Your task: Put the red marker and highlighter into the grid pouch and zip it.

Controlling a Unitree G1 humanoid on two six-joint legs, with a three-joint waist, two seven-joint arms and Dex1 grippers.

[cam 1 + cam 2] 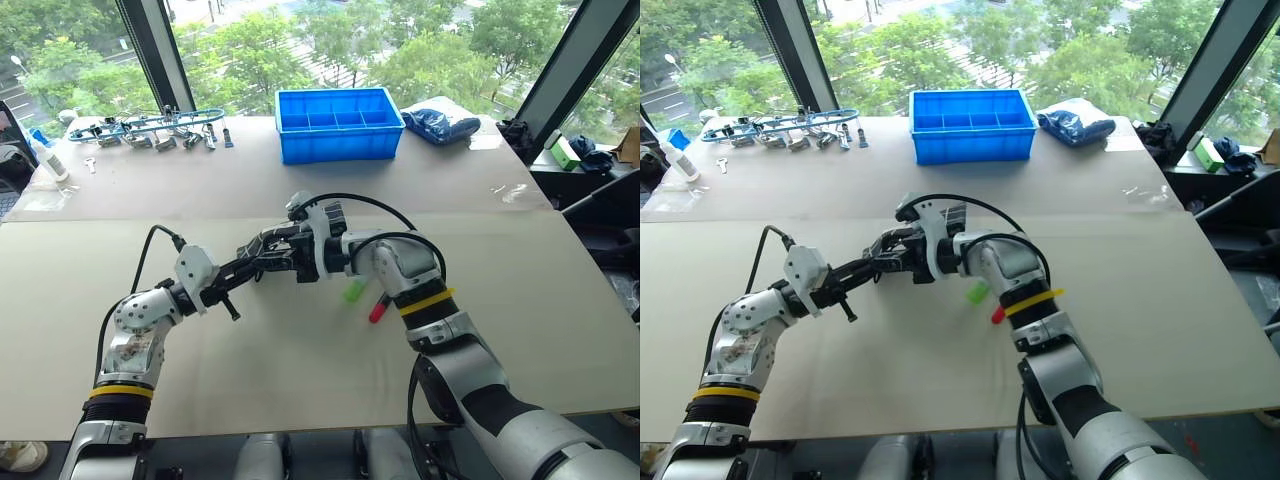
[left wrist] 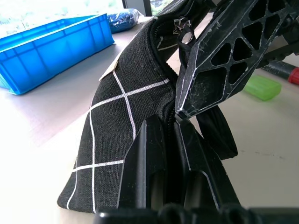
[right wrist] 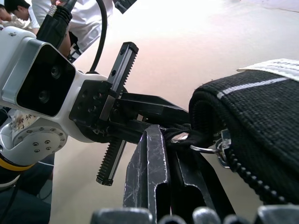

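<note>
Nearest, the left gripper [image 1: 262, 262] has its jaws clamped on one end of the grid pouch [image 2: 126, 112], held above the worktop [image 1: 520, 300], while the right gripper [image 3: 175, 140] jaws pinch the zipper pull. Just beyond, the highlighter [image 1: 354, 291] and red marker [image 1: 379, 309] lie on the worktop beside the right arm, so neither is in the pouch and zipping seemingly remains. Farthest, the blue bin [image 1: 338, 122] appears empty.

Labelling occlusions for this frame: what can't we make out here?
- Pouch: head views, pincers and right wrist cover most of it; whether it is open or zipped is not visible.
- Marker and highlighter: head views, right forearm hides all but their ends.
- Pouch label: right wrist view, cut by the edge, text unreadable.
</note>
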